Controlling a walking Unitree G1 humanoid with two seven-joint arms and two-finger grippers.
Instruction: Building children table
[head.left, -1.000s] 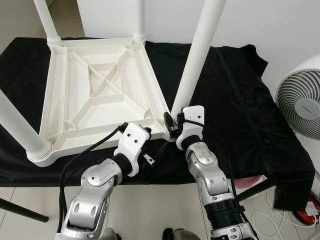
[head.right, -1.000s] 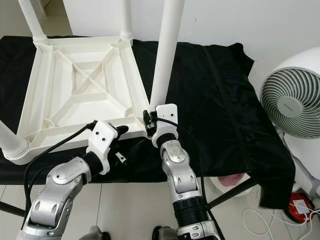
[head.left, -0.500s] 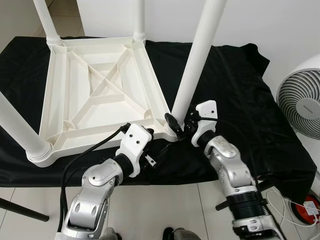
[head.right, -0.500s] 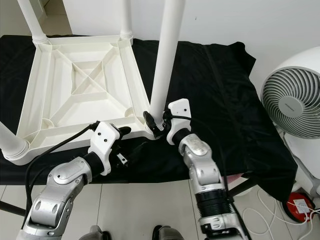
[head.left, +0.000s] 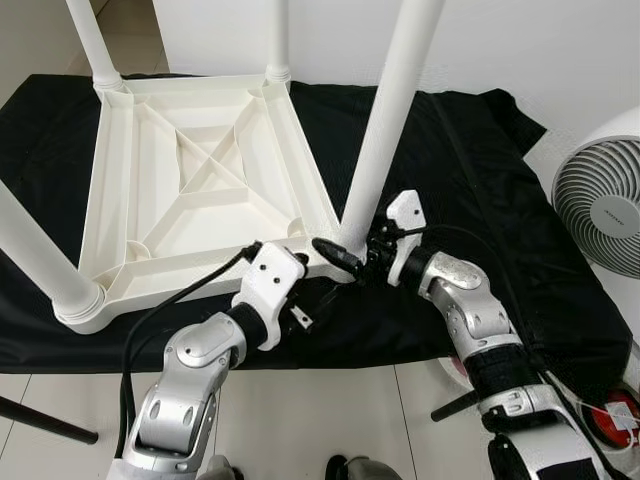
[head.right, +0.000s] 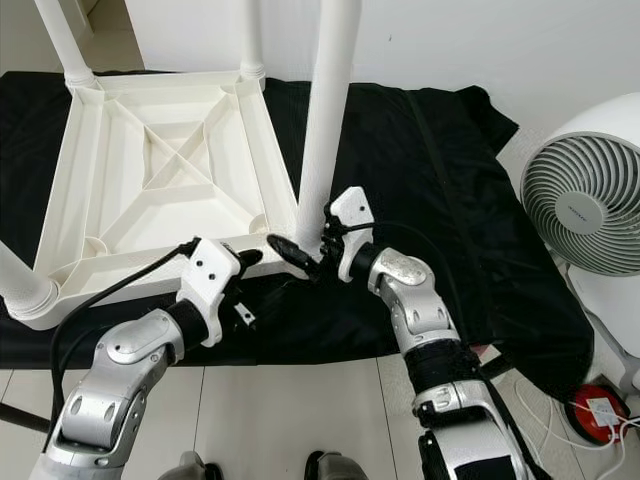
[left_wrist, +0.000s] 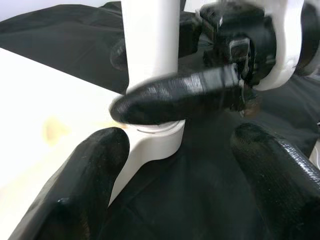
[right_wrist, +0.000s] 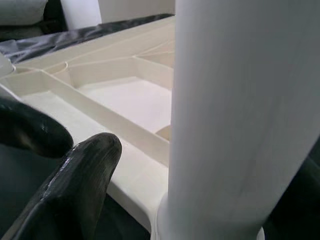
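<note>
Straddling the base of the near-right table leg (head.left: 385, 120), the right gripper (head.left: 345, 257) has one black finger in front of the leg and one behind, spread around it without a visible squeeze. Just left, the left gripper (head.left: 300, 290) holds its fingers apart at the near-right corner of the upturned white children's table (head.left: 190, 180). This table lies on a black cloth (head.left: 470, 200), beside a white fan (head.left: 605, 205) at right.

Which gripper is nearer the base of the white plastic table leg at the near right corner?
Right. The right gripper sits at the base of the white plastic table leg, a finger on either side. The left gripper hovers just short of that corner, open.
</note>
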